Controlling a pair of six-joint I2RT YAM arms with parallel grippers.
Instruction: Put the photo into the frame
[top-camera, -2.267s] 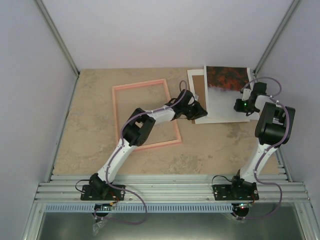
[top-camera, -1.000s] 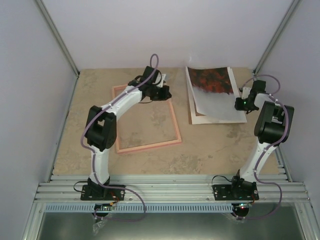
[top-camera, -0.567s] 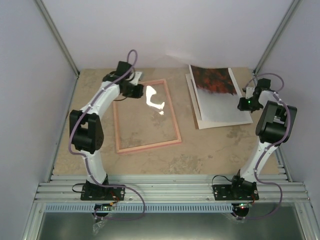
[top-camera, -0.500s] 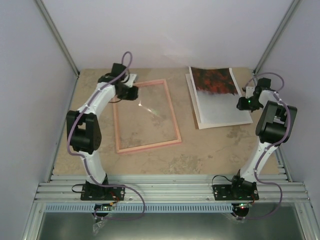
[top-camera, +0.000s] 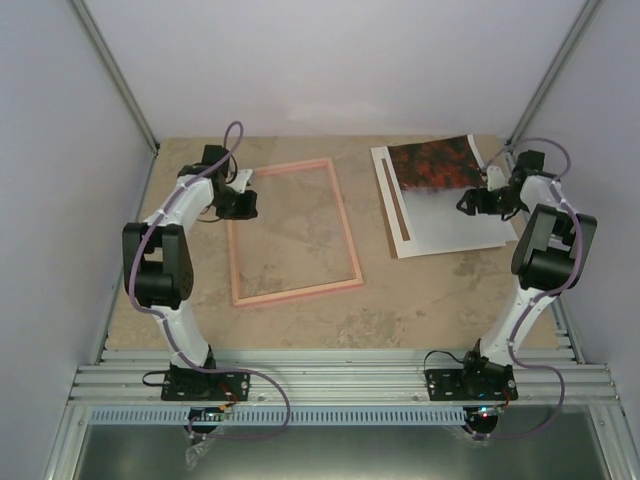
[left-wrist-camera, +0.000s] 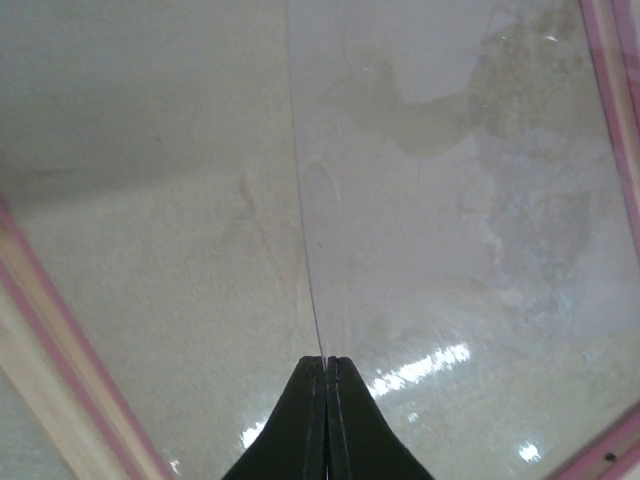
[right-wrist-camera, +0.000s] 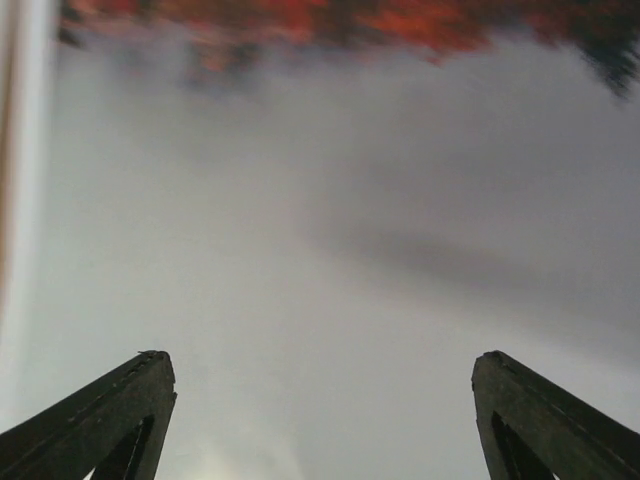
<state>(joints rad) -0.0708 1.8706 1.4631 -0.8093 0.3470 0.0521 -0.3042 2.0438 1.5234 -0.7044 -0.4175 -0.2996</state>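
The left arm (top-camera: 165, 300) rises from its base to a folded elbow and reaches to the far left, its wrist turned so the left gripper (top-camera: 243, 204) points rightward. In the wrist view its fingers (left-wrist-camera: 300, 430) are pressed together with no gap showing. The right arm (top-camera: 520, 310) stands up along the right side, elbow bent, and its right gripper (top-camera: 470, 200) points leftward, fingers (right-wrist-camera: 120, 410) spread wide apart.

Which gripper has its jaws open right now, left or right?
The right gripper: its jaws stand wide apart over the photo. The left gripper has its jaws shut together on the edge of a clear pane at the frame.
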